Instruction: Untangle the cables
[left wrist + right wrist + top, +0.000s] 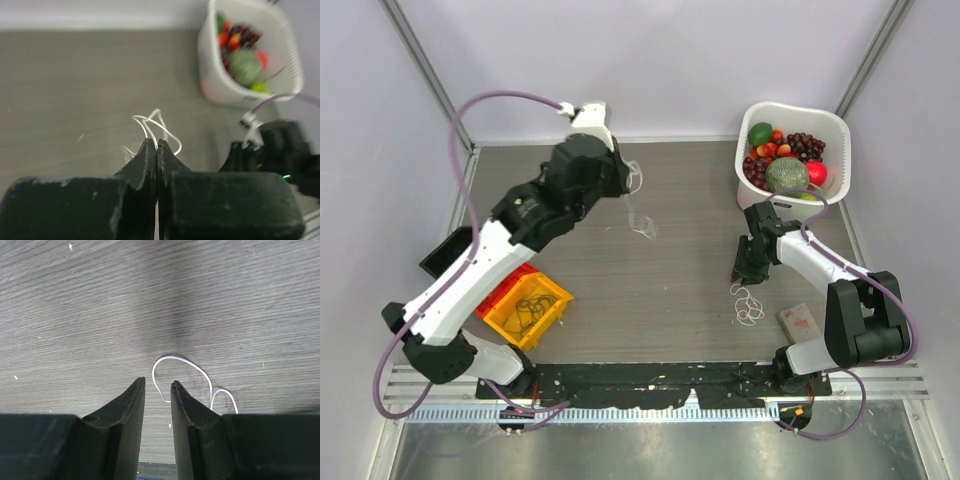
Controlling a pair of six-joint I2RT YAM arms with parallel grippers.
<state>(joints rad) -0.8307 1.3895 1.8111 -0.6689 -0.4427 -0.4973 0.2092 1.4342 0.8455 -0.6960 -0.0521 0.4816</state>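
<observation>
Toward the far left of the table (660, 290), left gripper (157, 142) jaws pressed together, pinching a looped white cable (142, 119), right gripper (157, 382) near the fruit basket (840, 150), jaws slightly spread, holding nothing, second white cable (175, 357) lying just beyond its tips

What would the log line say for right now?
left jaws: shut on white cable | right jaws: open, next to second cable on table

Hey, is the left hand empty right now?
No, in the left wrist view the left hand is pressed shut on a white cable, whose loops stick out past its tips.
</observation>
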